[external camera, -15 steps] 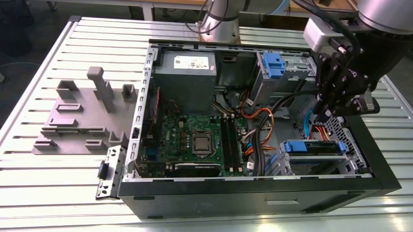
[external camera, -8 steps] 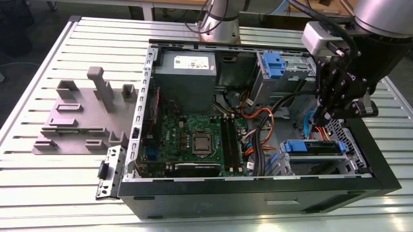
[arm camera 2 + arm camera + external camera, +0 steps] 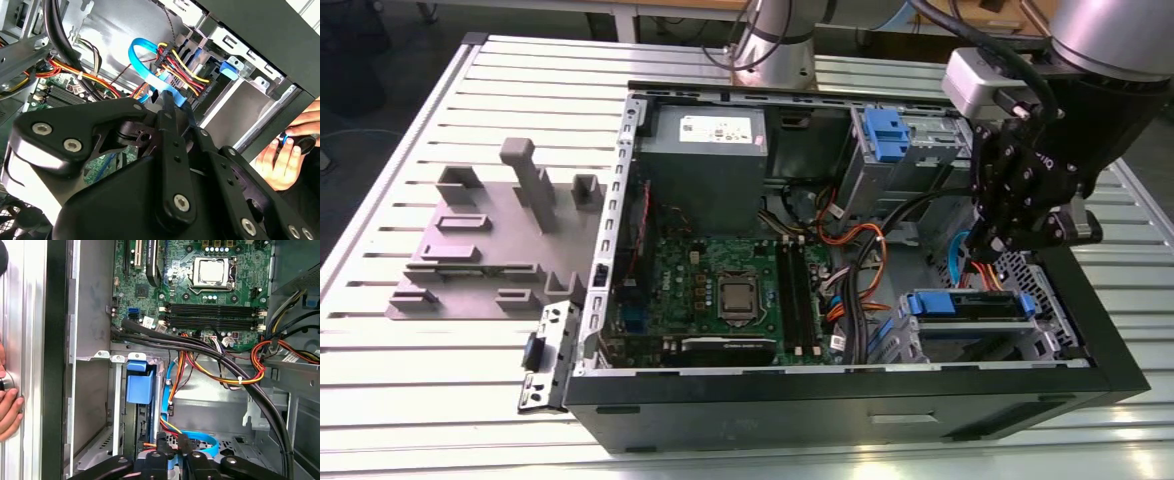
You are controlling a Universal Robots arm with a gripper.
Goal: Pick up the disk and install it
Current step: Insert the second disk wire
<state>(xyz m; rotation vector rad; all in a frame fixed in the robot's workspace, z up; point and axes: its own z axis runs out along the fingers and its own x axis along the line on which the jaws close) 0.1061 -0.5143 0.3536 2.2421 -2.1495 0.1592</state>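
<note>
Hovering with jaws (image 3: 171,442) nearly closed and empty above the cables inside the computer case (image 3: 1107,385), with the disk (image 3: 970,306) already seated in its bay at four o'clock of the motherboard (image 3: 720,290), so probably almost finished.

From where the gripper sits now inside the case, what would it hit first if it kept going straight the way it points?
Probably the cable bundle: in both wrist views the gripper has its fingertips right at the red, yellow and blue wires beside the blue-railed disk. Depth is unclear, so contact may already exist.
</note>
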